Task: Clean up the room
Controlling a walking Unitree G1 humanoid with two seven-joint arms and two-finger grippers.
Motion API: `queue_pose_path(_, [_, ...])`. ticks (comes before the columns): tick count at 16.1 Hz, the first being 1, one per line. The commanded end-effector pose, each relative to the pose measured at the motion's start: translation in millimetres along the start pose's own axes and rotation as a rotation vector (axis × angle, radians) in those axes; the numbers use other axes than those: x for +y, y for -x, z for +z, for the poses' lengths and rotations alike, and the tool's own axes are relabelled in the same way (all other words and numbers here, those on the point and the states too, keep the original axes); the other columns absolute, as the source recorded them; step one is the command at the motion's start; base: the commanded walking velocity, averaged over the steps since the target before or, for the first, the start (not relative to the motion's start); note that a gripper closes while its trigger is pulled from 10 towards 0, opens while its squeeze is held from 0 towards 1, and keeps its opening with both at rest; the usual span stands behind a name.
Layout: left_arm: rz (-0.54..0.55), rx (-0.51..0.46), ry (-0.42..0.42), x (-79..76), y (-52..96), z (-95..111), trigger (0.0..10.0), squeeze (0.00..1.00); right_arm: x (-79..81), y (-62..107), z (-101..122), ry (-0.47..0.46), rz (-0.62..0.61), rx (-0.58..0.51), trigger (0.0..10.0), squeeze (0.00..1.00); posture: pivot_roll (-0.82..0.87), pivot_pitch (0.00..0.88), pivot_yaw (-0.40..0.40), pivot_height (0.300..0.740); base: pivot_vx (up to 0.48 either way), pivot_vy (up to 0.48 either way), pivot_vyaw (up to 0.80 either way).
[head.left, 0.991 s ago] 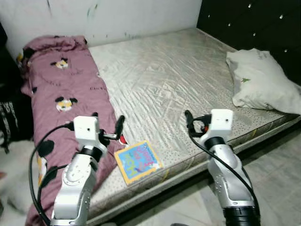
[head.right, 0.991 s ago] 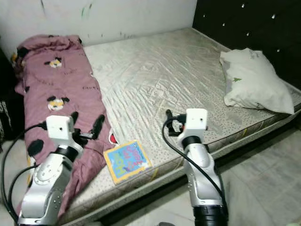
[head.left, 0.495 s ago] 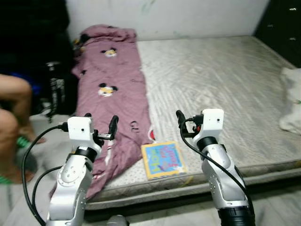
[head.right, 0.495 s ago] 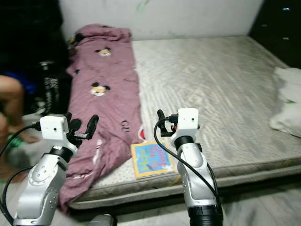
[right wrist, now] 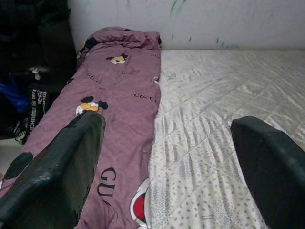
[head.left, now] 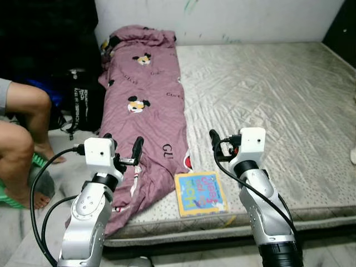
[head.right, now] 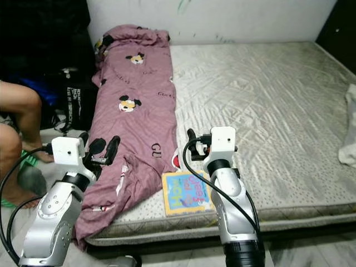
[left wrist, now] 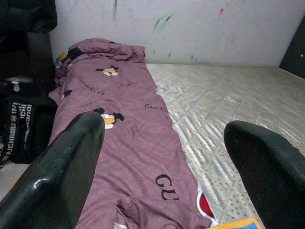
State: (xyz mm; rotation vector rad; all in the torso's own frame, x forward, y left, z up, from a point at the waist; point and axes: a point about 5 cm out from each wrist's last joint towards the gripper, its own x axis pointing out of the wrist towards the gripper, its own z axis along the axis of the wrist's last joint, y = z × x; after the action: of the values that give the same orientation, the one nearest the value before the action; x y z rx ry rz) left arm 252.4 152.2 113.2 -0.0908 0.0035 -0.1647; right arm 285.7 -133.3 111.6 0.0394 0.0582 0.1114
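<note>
Far left: a seated person's bare legs (head.left: 22,150) beside a black bag (head.left: 83,105). Left gripper (head.left: 120,146), fingers wide, hovers empty over the mattress's (head.left: 278,100) left front corner. A purple cartoon-print blanket (head.left: 144,105) runs along the left edge. A colourful book (head.left: 200,192) lies at the front edge. Right gripper (head.right: 192,140), wide, hangs empty just beyond the book.

— What do the arms look like?

— Both are silver, jointed shells. The left arm (head.left: 89,217) and right arm (head.left: 266,211) each end in a white boxy wrist block with a small dark dot on its face.

— And past the blocks?

— Long, glossy black fingers (left wrist: 57,171), rounded at the tips. Black cables loop from each block back along the forearm; red shows beside the right block.
</note>
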Motion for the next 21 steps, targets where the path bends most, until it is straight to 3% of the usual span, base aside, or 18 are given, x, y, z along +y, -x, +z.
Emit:
queue_pose_path(1, [0.001, 0.003, -0.017, 0.4, -1.5, -0.4, 10.0, 0.0, -0.6, -2.0, 2.4, 0.006, -0.001, -0.016, 10.0, 0.0, 0.04, 0.0, -0.026, 0.74, 0.0, 0.0, 0.79])
queue_pose_path(8, [-0.003, 0.003, -0.017, 0.6, -3.3, -0.4, 10.0, 0.0, -0.6, -4.1, 2.4, -0.01, -0.007, -0.024, 10.0, 0.0, 0.04, 0.0, -0.023, 0.74, 0.0, 0.0, 0.76])
queue_pose_path(15, [-0.014, 0.008, -0.013, -0.3, -4.2, -1.0, 10.0, 0.0, -1.0, -7.9, 0.9, -0.03, -0.024, -0.019, 10.0, 0.0, 0.04, 0.0, -0.018, 0.74, 0.0, 0.0, 0.0])
queue_pose_path(21, [-0.027, 0.01, -0.021, -1.3, -5.0, -1.1, 10.0, 0.0, -0.6, -8.9, -0.9, -0.032, -0.027, -0.014, 10.0, 0.0, 0.04, 0.0, -0.018, 0.74, 0.0, 0.0, -0.8])
